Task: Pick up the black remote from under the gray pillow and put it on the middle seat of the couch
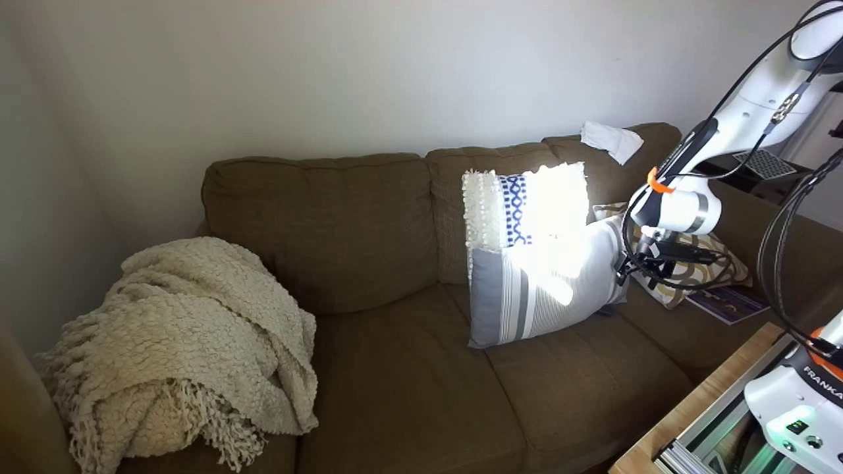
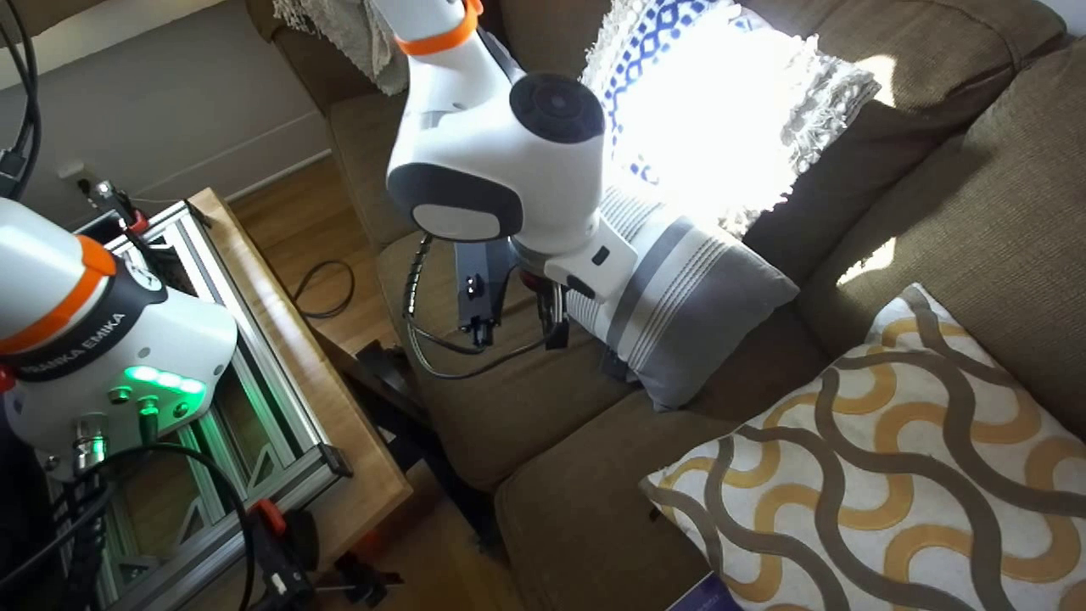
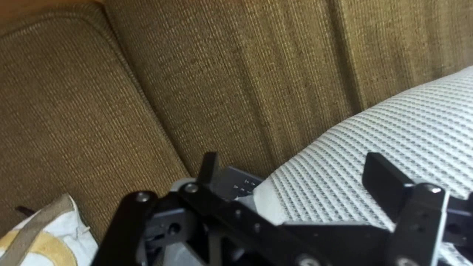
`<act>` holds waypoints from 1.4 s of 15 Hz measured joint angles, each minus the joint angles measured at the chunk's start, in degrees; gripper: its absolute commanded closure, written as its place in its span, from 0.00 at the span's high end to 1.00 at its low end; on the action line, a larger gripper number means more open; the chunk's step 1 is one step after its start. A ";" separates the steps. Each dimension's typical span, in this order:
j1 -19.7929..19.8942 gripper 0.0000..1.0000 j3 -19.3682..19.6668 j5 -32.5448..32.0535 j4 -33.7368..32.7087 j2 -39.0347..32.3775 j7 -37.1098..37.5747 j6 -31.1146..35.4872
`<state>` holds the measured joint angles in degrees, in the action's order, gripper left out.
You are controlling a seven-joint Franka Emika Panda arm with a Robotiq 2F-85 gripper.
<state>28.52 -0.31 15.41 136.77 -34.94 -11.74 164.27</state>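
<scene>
The gray pillow [image 1: 553, 303], pale with gray stripes and a gray end, lies on the middle seat [image 1: 586, 368] of the brown couch [image 1: 323, 230]. It also shows in an exterior view [image 2: 679, 314] and in the wrist view [image 3: 343, 177]. The black remote [image 3: 236, 181] pokes out from under the pillow's corner in the wrist view; the pillow and a finger hide part of it. A dark end [image 2: 615, 365] shows by the pillow's edge. My gripper [image 3: 295, 168] is open and empty above the pillow's corner, its left finger beside the remote's visible part. It shows in both exterior views [image 1: 639, 273] [image 2: 517, 335].
A fringed white pillow [image 2: 636, 68] with a blue pattern stands behind the gray pillow. A tan lattice pillow [image 2: 848, 475] and a magazine [image 1: 728, 304] lie on the right seat. A cream blanket [image 1: 191, 329] covers the far-left end. The robot's wooden table [image 2: 288, 314] borders the couch.
</scene>
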 measured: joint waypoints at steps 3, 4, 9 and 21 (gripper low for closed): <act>4.54 1.00 -1.63 4.24 -2.18 -3.86 0.51 -0.26; 5.94 1.00 -2.27 5.39 -2.98 -5.09 0.83 -0.85; 7.94 1.00 -3.92 6.54 -4.87 -7.27 1.83 -1.81; 11.69 0.87 -0.73 14.91 -11.79 -14.86 15.05 -4.97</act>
<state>40.21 -1.03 30.32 124.99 -49.80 3.31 159.29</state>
